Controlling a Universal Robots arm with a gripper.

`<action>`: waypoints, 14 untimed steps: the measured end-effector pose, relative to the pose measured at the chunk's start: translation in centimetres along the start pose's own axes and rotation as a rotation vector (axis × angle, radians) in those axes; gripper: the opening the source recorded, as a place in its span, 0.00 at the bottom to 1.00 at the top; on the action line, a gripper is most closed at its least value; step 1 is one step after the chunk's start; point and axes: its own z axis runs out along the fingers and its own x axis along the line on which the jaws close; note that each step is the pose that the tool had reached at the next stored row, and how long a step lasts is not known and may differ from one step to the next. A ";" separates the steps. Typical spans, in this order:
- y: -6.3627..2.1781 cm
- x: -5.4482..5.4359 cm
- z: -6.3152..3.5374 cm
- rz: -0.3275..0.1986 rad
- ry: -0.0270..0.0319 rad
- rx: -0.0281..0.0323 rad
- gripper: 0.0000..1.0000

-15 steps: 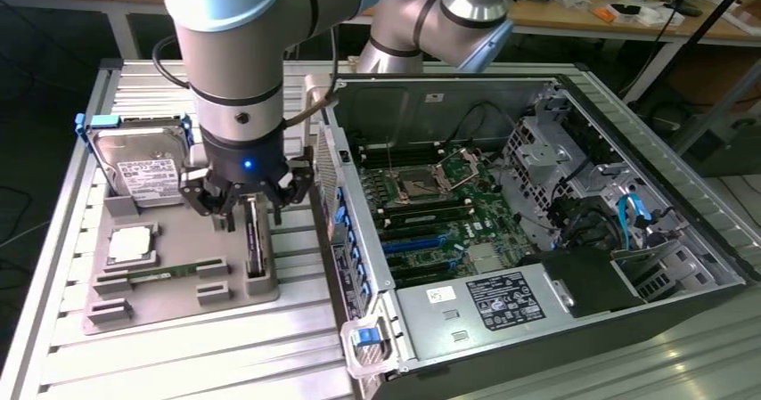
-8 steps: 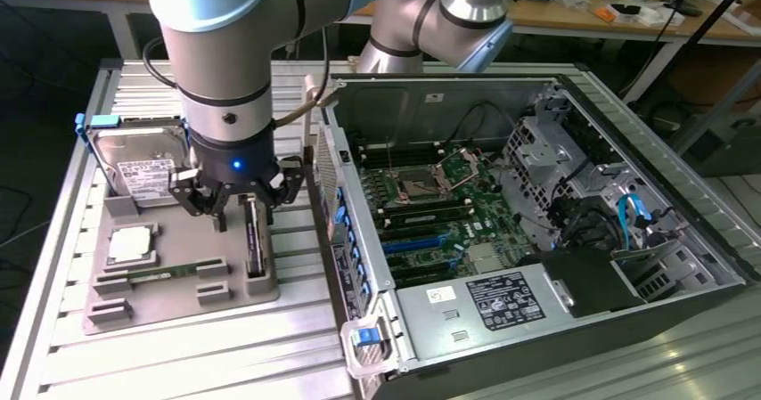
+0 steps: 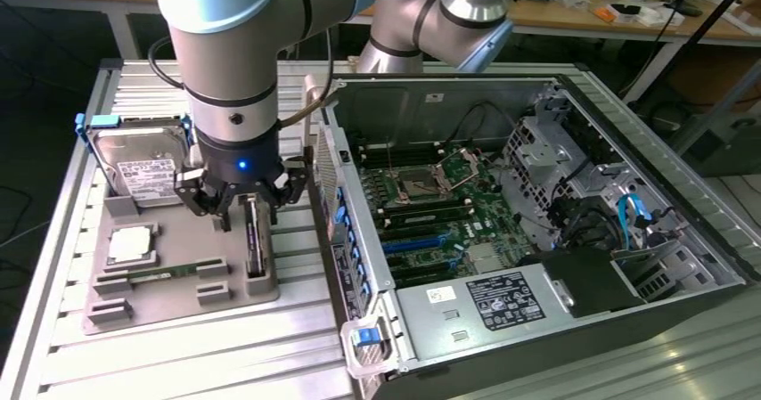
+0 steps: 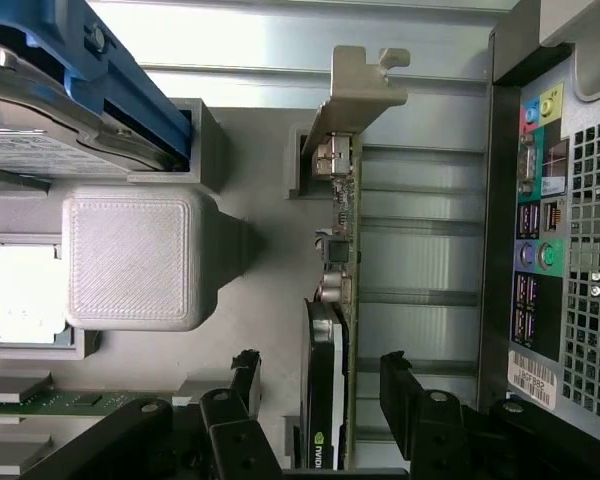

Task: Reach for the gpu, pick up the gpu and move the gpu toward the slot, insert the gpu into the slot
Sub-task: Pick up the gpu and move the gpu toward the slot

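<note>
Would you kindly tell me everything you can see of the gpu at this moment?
The gpu is a thin green circuit card, a dark plate on one face and a pale metal bracket at one end. It stands on edge in the grey holder tray beside the computer case. The gripper straddles it, open fingers on both sides with gaps, not touching.

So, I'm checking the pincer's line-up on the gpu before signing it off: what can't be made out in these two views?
- gpu: wrist view, one end cut off by the picture edge, between the fingers of the open pincer.
- gpu's flat faces: both views see it edge-on.
- slot: exterior view, contacts too small to make out.
- power supply label: exterior view, print too small to read.
</note>
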 end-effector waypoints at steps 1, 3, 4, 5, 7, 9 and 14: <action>0.00 0.0 0.00 0.000 0.0000 0.0000 0.60; 0.00 0.0 0.00 0.000 0.0000 0.0000 0.52; 0.00 0.0 0.00 0.000 -0.0001 0.0000 0.40; 0.00 0.0 0.00 0.000 -0.0001 0.0000 0.34; 0.00 0.0 0.00 0.000 -0.0001 0.0000 0.27; 0.00 0.0 0.00 0.000 -0.0001 0.0000 0.27; 0.01 0.0 -0.14 0.000 0.0001 0.0000 0.27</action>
